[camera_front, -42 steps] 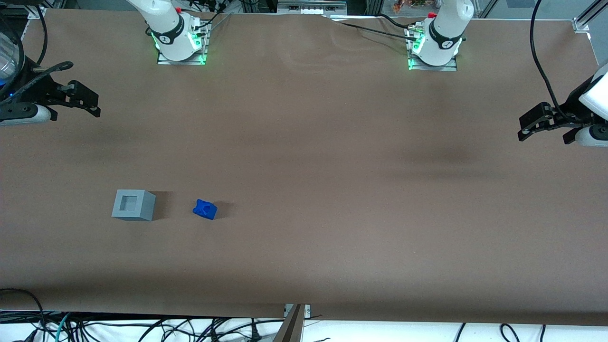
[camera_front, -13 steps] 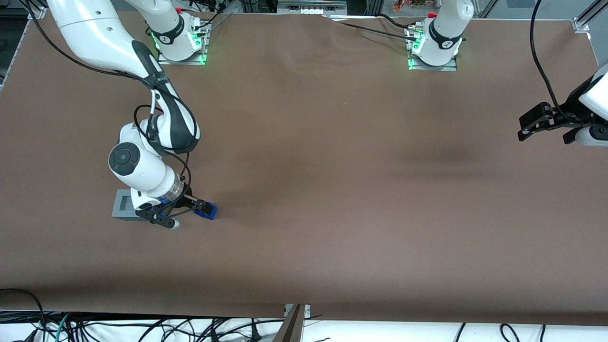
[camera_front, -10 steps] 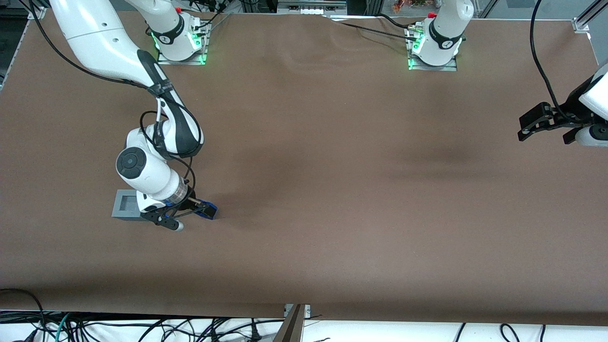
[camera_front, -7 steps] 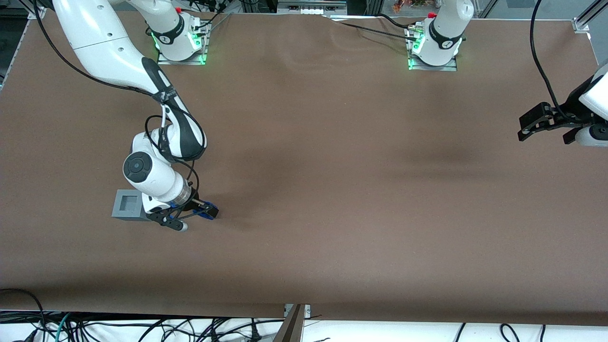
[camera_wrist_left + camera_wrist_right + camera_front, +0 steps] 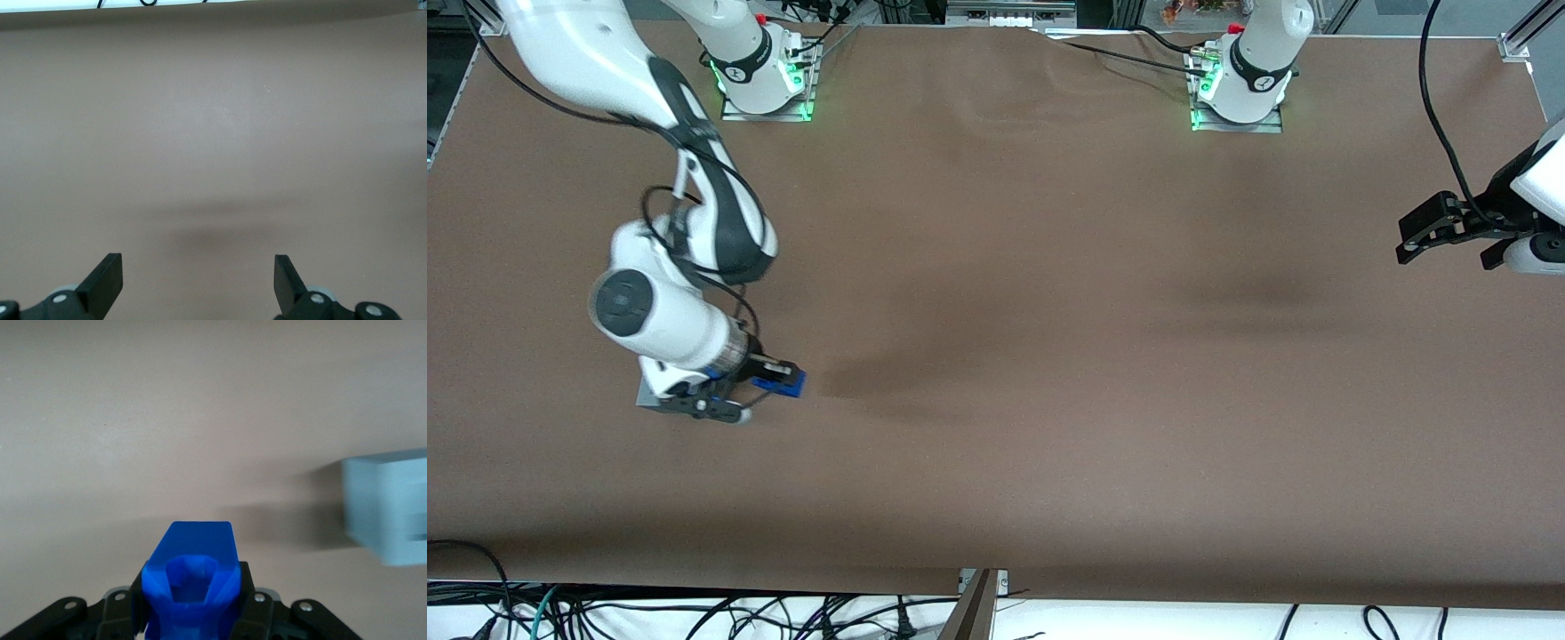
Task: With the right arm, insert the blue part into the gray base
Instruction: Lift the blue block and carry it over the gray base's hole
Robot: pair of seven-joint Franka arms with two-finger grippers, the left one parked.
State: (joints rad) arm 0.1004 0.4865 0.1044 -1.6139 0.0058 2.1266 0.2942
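My right arm's gripper (image 5: 779, 380) is shut on the blue part (image 5: 780, 383) and holds it a little above the brown table, casting a shadow beside it. In the right wrist view the blue part (image 5: 192, 577) sits clamped between the black fingers (image 5: 248, 600), its dark notch facing the camera. The gray base (image 5: 644, 396) stands on the table, mostly hidden under the white wrist, with only a corner showing. The wrist view shows the gray base (image 5: 390, 507) off to one side of the part, apart from it.
Both arm mounts (image 5: 767, 84) (image 5: 1238, 93) stand at the table edge farthest from the front camera. The parked gripper (image 5: 1449, 227) hangs at its own end of the table. Cables (image 5: 694, 613) lie below the near edge.
The gripper closed on the blue part, lifted it off the table and carried it toward the gray base. The wrist now covers most of the base.
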